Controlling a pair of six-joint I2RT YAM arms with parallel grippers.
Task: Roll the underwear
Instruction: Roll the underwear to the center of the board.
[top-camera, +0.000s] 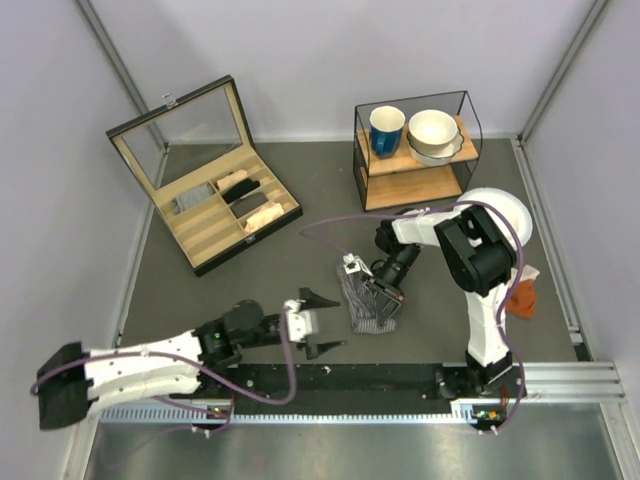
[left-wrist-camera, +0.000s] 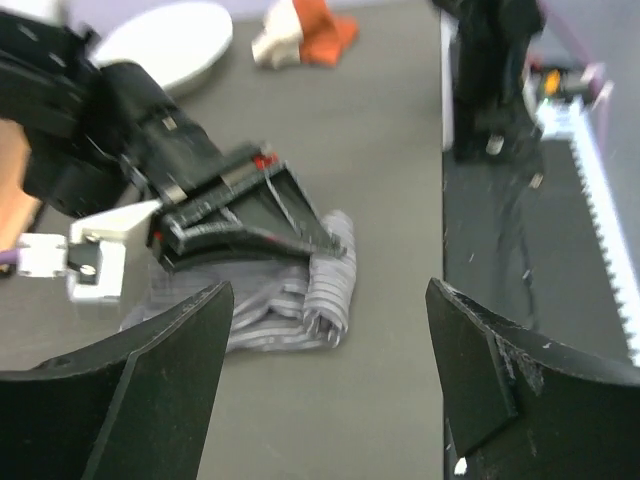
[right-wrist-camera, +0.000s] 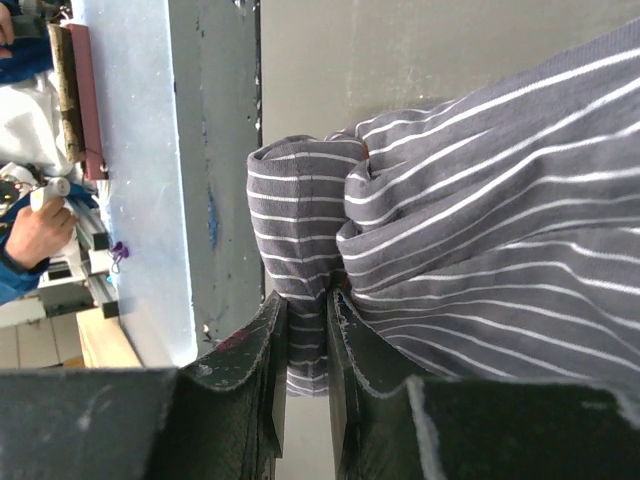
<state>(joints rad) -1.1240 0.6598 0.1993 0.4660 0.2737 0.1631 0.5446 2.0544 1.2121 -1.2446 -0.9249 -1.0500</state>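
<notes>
Underwear (top-camera: 360, 312): grey with white stripes, folded into a long, wrinkled strip on the dark mat (top-camera: 260, 270).

Right gripper (top-camera: 386, 297): on the right side of the underwear, pressing down onto it. In the wrist view its jaws are nearly together, pinching a fold of the striped cloth.

Left gripper (top-camera: 335, 322): just left of the underwear and not touching it. Its jaws are spread wide with nothing between them, and its fingers (left-wrist-camera: 170, 345) point toward the strip.

Orange-and-white cloth (top-camera: 522, 298): well to the right of the underwear.

Open divider box (top-camera: 172, 232): well behind and left of the underwear, with rolled fabrics (top-camera: 245, 195) in its compartments.

Shelf case (top-camera: 362, 170): behind the underwear, holding a blue mug (top-camera: 386, 130) and bowls (top-camera: 433, 133).
</notes>
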